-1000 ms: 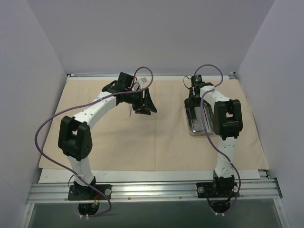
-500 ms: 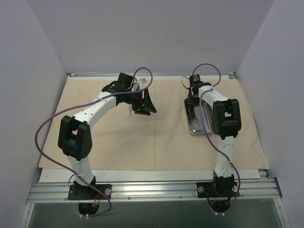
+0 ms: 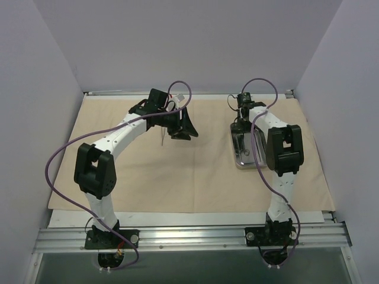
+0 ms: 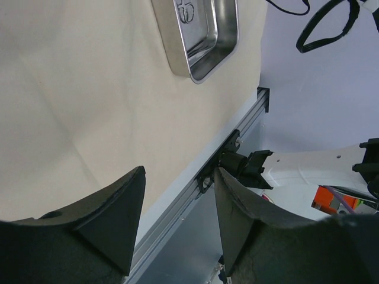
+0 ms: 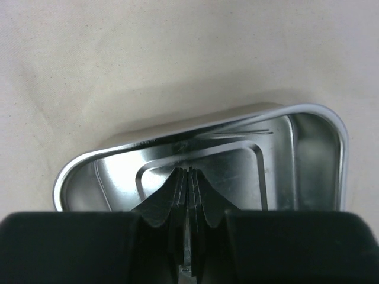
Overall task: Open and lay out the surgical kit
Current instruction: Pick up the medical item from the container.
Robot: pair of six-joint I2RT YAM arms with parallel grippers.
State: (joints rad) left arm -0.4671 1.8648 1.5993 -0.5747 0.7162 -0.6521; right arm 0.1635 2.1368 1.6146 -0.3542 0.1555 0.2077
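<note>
The beige cloth wrap (image 3: 177, 177) lies spread flat over the table. The steel tray (image 3: 240, 161) sits on it at the right. My right gripper (image 3: 241, 121) is down in the tray's far end. In the right wrist view its fingers (image 5: 189, 170) are shut with a thin metal strip between the pads, and thin instrument tips (image 5: 249, 133) lie along the tray's far wall (image 5: 77, 171). My left gripper (image 3: 185, 131) hovers open and empty over the cloth's middle; a thin metal instrument (image 3: 161, 139) lies just left of it. The left wrist view shows scissor handles (image 4: 186, 10) in the tray (image 4: 204, 65).
Grey walls close in the table on the left, right and back. An aluminium rail (image 3: 189, 236) runs along the near edge and also shows in the left wrist view (image 4: 195, 195). Purple cables loop off both arms.
My left gripper has shifted slightly up and to the right, away from the instrument on the cloth. My right gripper has stayed over the tray's far end, barely moving.
</note>
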